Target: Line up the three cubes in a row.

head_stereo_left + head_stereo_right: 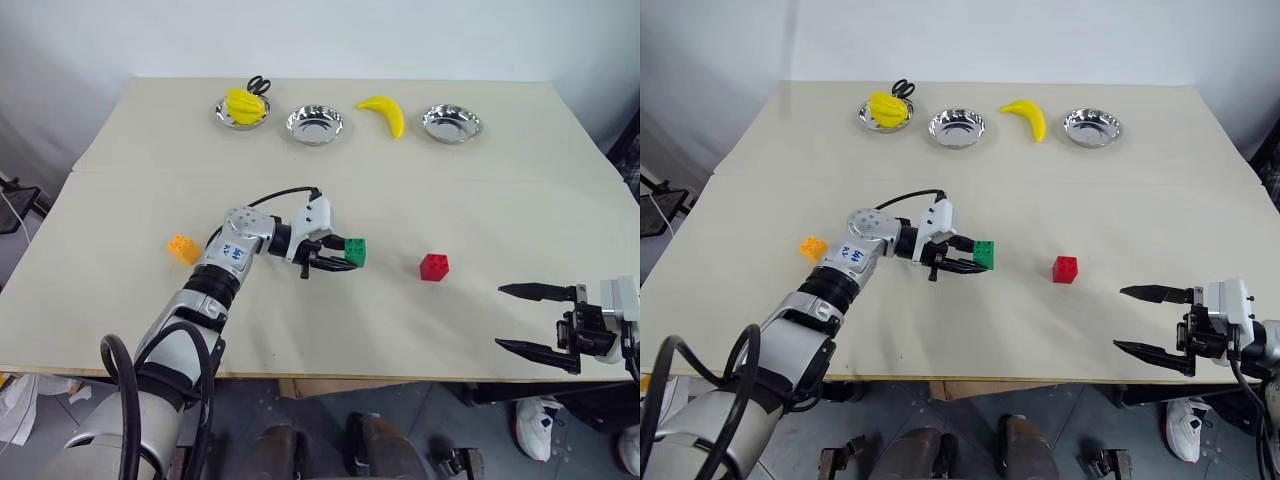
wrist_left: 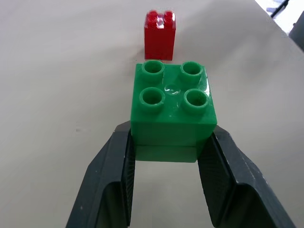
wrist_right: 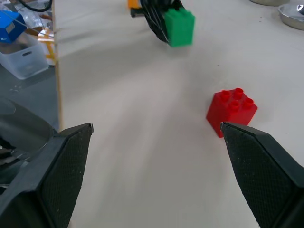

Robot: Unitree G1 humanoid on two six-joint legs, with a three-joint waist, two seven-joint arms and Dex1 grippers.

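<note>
Gripper first: my left gripper is clamped on the green cube, both black fingers pressed to its side walls, and I have it over the middle of the table, a little nearer the front edge than the back. I judge it is raised off the surface, since a shadow sits beneath it in the left wrist view, though I cannot say how high.

Going left to right across the table, here is where the job stands as I read it. The orange cube lies towards the left edge, well apart from the others and untouched. The green cube comes next, in my grip, and the red cube rests on the table to its right, nearer than the orange one but with a clear gap between. My right gripper hangs with jaws spread wide and empty over the front right corner.

So no row is finished yet: the green one must be set down, and I expect the orange one must be brought in.

All three are small studded plastic blocks. Green shows four round studs on top and glossy, square faces; red looks taller and narrower from the left wrist view.
</note>
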